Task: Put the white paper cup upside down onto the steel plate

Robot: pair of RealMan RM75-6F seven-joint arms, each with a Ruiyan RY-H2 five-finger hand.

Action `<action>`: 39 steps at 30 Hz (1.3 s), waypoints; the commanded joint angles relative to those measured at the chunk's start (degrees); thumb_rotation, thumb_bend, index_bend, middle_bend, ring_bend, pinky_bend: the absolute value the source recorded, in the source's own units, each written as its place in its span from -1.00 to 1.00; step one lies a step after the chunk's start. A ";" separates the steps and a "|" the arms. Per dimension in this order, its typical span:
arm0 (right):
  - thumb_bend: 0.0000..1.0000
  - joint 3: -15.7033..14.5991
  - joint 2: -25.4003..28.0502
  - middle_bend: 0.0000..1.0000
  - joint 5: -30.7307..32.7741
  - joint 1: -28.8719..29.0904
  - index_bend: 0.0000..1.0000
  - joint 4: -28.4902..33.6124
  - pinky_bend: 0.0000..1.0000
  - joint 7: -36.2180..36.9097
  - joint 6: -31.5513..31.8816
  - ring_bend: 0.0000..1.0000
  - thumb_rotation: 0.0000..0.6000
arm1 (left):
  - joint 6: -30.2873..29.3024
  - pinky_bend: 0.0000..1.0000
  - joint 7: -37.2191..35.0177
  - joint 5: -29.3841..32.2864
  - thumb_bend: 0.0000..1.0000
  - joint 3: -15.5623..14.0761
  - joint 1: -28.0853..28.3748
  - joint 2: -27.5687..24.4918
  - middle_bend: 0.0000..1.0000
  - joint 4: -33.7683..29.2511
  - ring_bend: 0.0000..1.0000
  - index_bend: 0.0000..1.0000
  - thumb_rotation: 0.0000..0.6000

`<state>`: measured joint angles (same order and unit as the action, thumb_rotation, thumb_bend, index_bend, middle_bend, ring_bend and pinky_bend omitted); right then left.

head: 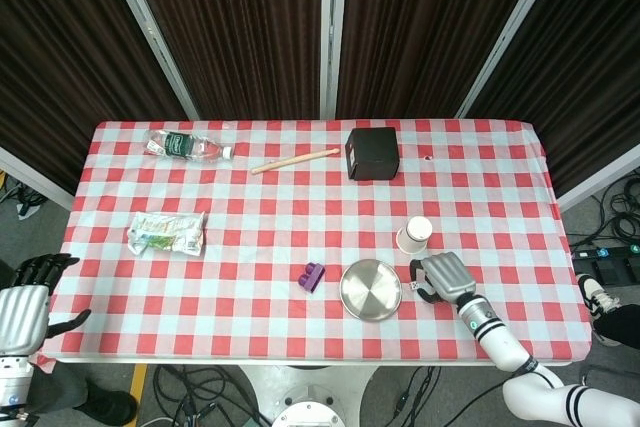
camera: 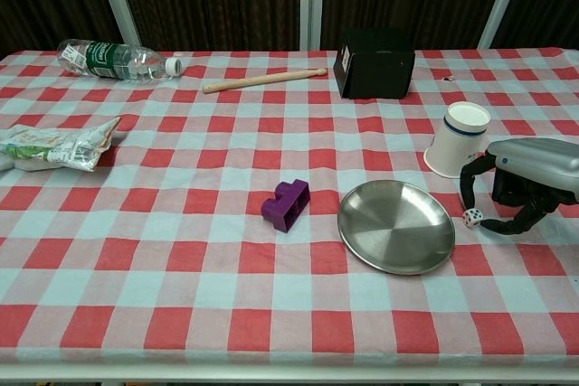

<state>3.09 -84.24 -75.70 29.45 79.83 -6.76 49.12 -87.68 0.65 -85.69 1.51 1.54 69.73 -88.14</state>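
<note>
Table (head: 250, 237) was covered by a red-and-white checked cloth (camera: 181, 250), cloth hung over the near edge. Behind it dark ribbed curtain panels (head: 240, 17) split by pale metal posts (head: 328, 27). Grey floor at both sides, cables (head: 200, 387) bundled under the near edge, more cables and a power strip (head: 610, 257) at 3 o'clock off the table.

White paper cup (camera: 457, 139) stood upside down, mouth down, at about 1 o'clock from the steel plate (camera: 396, 225), near it but apart. Plate lay flat on the cloth, right of centre near the front edge.

Right hand (camera: 520, 189) hovered low at 3 o'clock of the plate, just at 4 o'clock of the cup, not touching it. Fingers (camera: 469, 183) curved downward, nearly closed, holding a die. A small white die (camera: 472, 217) was gripped between the fingertips.

Left hand (head: 30, 292) was off the table at 9 o'clock, beyond the left edge, fingers apart, nothing in it.

Purple block (camera: 287, 204) at 9 o'clock of the plate. Black box (camera: 374, 62) at 12 o'clock, far side. Wooden stick (camera: 263, 80) left of the box. Clear plastic bottle (camera: 118, 59) lying at 10 o'clock far corner. Crumpled snack bag (camera: 56, 145) at the left edge.
</note>
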 commanded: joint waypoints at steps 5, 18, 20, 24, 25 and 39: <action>-0.39 0.72 5.99 1.00 -4.08 0.26 0.22 8.40 1.00 4.91 2.94 1.00 1.00 | -0.18 -0.70 0.10 0.06 -0.93 0.07 -0.12 -0.14 -0.58 -0.03 -0.71 -0.53 1.00; -0.44 1.12 -1.51 1.00 0.83 7.12 -0.28 5.10 1.00 -4.50 -4.93 0.99 1.00 | -0.25 -0.70 -0.41 0.47 -0.92 -0.15 -0.67 -0.10 -0.58 0.37 -0.71 -0.53 1.00; -0.49 0.90 -1.62 1.00 1.94 6.99 -0.40 5.75 1.00 -5.69 -4.58 0.97 1.00 | -0.06 -0.70 -0.50 0.37 -0.92 -0.27 -0.64 -0.04 -0.58 0.48 -0.71 -0.53 1.00; -0.63 0.88 0.16 0.87 1.23 5.62 -0.65 8.40 1.00 -5.46 -0.93 0.80 1.00 | -0.34 -0.70 -0.74 0.39 -0.93 -0.11 -0.73 0.01 -0.58 0.57 -0.71 -0.53 1.00; -0.67 1.03 0.92 0.79 0.23 4.89 -0.70 9.36 1.00 -4.34 0.90 0.73 1.00 | -0.49 -0.70 -0.85 0.33 -0.93 -0.06 -0.76 -0.01 -0.58 0.57 -0.71 -0.53 1.00; -0.83 6.52 11.30 -0.62 2.12 1.19 -0.92 6.45 -0.56 13.56 7.47 -0.90 1.00 | -0.11 -0.70 0.34 -0.30 -0.93 -0.26 -0.47 -0.50 -0.58 -0.41 -0.71 -0.53 1.00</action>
<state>8.34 -74.47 -78.67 29.86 88.25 6.17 62.92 -87.91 0.87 -85.97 1.32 1.00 69.31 -88.44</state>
